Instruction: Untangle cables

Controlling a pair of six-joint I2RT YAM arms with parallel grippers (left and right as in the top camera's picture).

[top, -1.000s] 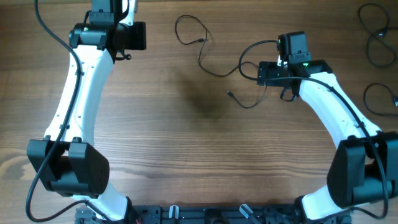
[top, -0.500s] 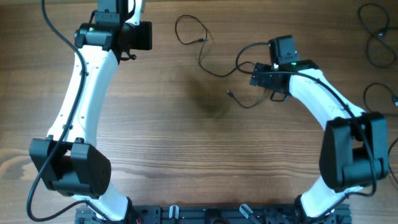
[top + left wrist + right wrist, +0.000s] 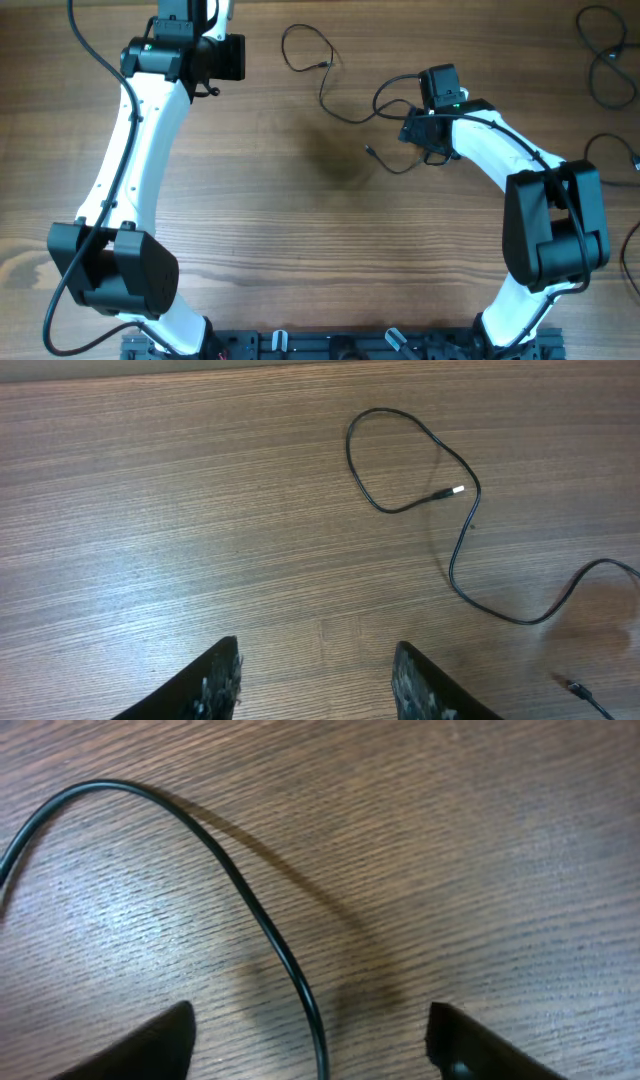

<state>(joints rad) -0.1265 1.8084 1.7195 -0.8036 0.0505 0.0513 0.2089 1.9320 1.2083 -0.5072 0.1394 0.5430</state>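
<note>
A thin black cable [image 3: 335, 100] lies on the wooden table at the back middle, with a loop [image 3: 300, 48] and a plug end [image 3: 368, 151]. It also shows in the left wrist view [image 3: 455, 550]. My right gripper [image 3: 428, 135] is open and low over this cable; in the right wrist view the cable [image 3: 270, 935] runs between the two open fingers [image 3: 312, 1045]. My left gripper [image 3: 200, 88] is open and empty at the back left, its fingers [image 3: 315, 685] above bare wood, well left of the loop.
More thin black cables lie at the far right edge: a coil at the back corner [image 3: 605, 55] and another loop lower down [image 3: 612, 160]. The table [image 3: 300, 250] is brown wood.
My right gripper has moved left and down, over the cable. The left arm shifted slightly right early on and is now still.
</note>
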